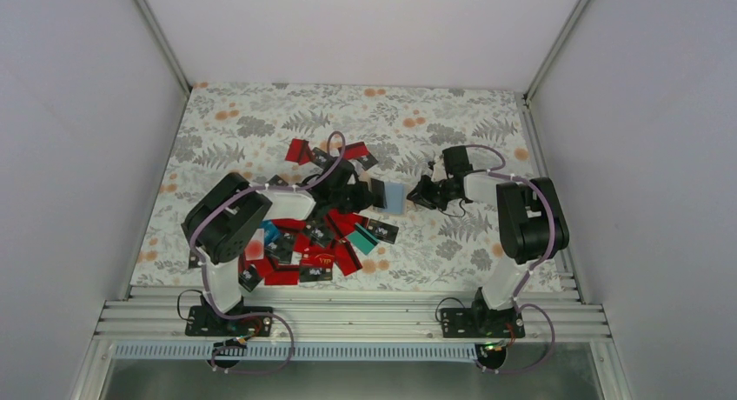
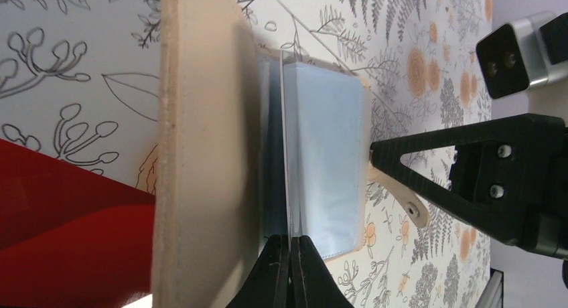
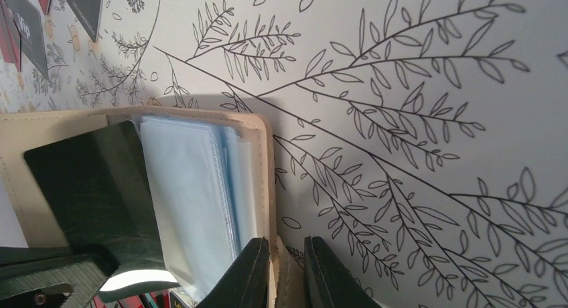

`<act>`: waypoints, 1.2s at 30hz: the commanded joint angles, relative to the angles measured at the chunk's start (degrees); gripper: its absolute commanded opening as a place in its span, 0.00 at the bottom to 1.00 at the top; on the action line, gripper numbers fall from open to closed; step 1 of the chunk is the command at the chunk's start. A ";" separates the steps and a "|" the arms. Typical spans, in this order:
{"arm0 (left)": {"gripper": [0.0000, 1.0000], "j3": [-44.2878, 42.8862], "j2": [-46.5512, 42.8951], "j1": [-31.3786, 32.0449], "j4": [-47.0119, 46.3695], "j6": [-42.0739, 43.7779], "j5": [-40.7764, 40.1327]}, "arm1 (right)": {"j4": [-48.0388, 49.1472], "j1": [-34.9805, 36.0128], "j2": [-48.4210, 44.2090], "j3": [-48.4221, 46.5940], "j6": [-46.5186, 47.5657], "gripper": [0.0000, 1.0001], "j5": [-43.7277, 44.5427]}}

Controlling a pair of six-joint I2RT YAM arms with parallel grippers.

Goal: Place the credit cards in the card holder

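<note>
The tan card holder (image 1: 393, 196) lies open on the table's middle, between both grippers. My left gripper (image 2: 290, 240) is shut on one black card beside the tan cover (image 2: 201, 120). My right gripper (image 3: 287, 244) is part open around the tan closing tab (image 3: 288, 281) at the holder's edge; pale blue sleeves (image 3: 187, 187) fan out to its left. The other credit cards (image 1: 313, 243), mostly red with some black and teal, lie heaped on the cloth under the left arm. No card is in the right gripper.
The floral tablecloth (image 1: 261, 122) covers the table. More cards (image 1: 304, 152) lie behind the left gripper (image 1: 365, 194). White walls close in the back and both sides. A metal rail (image 1: 348, 317) carries the arm bases at the near edge.
</note>
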State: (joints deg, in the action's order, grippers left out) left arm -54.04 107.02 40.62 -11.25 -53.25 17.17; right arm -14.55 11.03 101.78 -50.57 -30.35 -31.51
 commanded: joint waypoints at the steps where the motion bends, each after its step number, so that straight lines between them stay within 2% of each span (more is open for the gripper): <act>1: 0.03 -0.37 3.02 -1.03 -0.67 -0.97 5.13 | -1.36 0.52 2.89 1.55 0.98 0.17 2.18; 19: 0.02 -3.74 5.47 -3.79 5.06 2.72 12.62 | -0.71 0.49 4.41 0.90 1.76 0.16 1.45; 29: 0.02 -7.11 8.79 -3.79 5.84 4.13 14.56 | -0.31 0.51 5.08 0.80 2.03 0.15 0.73; 36: 0.02 -8.47 8.96 -3.79 9.65 7.07 15.59 | -0.56 0.47 5.32 0.21 2.39 0.15 0.78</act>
State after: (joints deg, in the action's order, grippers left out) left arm -61.71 114.04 36.45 -6.17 -49.12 31.79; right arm -12.62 10.85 103.37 -51.03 -29.02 -33.91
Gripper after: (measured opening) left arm 0.025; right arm 0.151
